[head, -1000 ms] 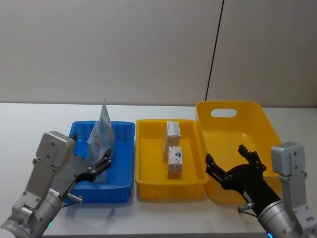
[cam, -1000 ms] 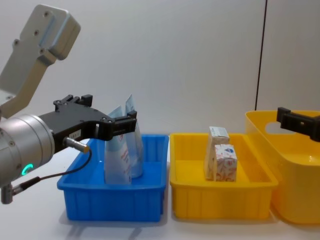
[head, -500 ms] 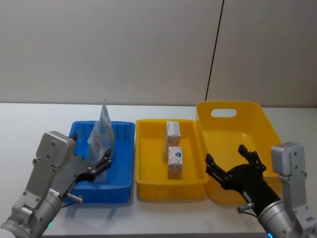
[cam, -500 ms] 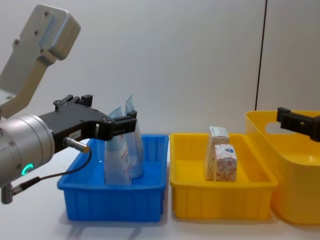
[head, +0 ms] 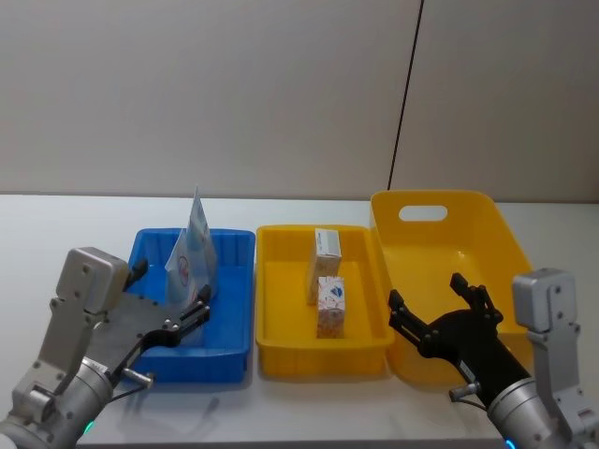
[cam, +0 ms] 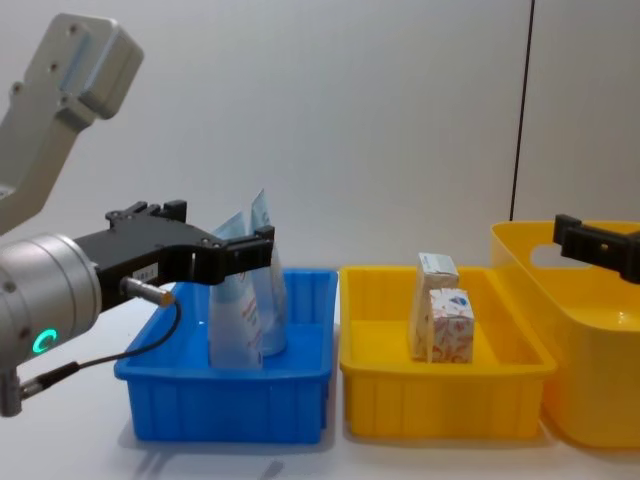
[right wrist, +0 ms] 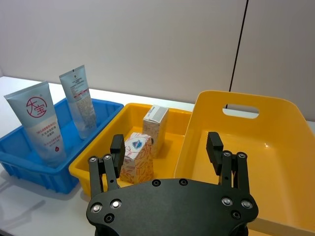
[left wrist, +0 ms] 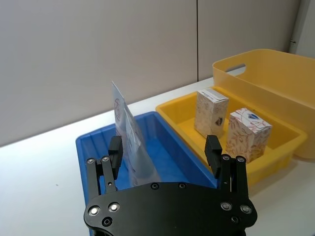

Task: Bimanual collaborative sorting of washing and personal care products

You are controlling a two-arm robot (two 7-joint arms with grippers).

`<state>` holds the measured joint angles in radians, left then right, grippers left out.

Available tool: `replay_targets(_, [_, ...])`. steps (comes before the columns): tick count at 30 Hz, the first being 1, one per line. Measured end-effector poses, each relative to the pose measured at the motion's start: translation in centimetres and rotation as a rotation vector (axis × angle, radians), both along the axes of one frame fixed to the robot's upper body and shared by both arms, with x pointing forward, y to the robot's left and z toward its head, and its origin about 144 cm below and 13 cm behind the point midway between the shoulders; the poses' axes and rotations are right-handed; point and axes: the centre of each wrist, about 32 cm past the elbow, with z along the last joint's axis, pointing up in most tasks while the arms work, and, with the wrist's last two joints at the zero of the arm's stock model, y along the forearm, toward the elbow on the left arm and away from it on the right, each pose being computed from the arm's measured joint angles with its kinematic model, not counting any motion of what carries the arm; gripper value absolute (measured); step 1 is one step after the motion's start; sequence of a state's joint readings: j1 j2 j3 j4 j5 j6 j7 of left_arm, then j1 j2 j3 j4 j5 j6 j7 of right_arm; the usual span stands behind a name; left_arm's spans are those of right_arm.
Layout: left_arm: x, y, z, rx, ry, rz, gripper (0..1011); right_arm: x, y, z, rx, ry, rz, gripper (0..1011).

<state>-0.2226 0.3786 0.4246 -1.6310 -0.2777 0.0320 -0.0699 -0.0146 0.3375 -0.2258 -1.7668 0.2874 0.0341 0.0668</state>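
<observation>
You are looking down at a white table (head: 56, 238) with three containers in a row, each just beside the next. A large yellow bin (head: 471, 213) with a handle slot stands at the robot's right, a shallow yellow tray (head: 323, 360) sits in the middle, and a blue tray (head: 232, 251) is at the left.

Two pale blue squeeze tubes (head: 192, 253) stand upright in the blue tray, caps down and crimped ends up. The nearer tube (right wrist: 43, 123) carries a round red logo, and the farther tube (right wrist: 78, 101) shows small print. Two cartons stand in the yellow tray: a taller beige carton (head: 327, 245) toward the back and a white carton (head: 330, 304) with a red-orange pattern just in front of it. You cannot tell whether the two touch.

The left gripper (left wrist: 164, 147) hangs over the near end of the blue tray, jaws spread wide and holding nothing. The tubes lie ahead of it, off toward one finger rather than centred between the two. Their long axis is vertical, so it crosses a level approach. One fingertip (cam: 255, 247) looks very close to the nearer tube; contact cannot be made out.

The right gripper (right wrist: 165, 142) hovers at the near left corner of the large yellow bin, jaws likewise spread and empty, with the cartons ahead and to its left.

By my reading, the left arm is nearer for the tubes and the right arm for the cartons. Each kind still sits in its own tray and the large bin is empty, so the sorting looks yet to begin.
</observation>
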Motion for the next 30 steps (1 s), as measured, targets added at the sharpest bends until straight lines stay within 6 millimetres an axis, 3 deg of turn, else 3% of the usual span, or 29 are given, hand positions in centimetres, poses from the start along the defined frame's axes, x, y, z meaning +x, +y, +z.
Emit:
replay_targets(13, [0.5, 1.2, -0.4, -0.086, 0.124, -0.001, 1001, 0.0, 0.0, 0.0, 0.0, 0.0, 0.0, 1003])
replay_targets(30, [5.2, 2.2, -0.9, -0.112, 0.209, -0.031, 1001, 0.0, 0.0, 0.0, 0.0, 0.0, 0.0, 1004])
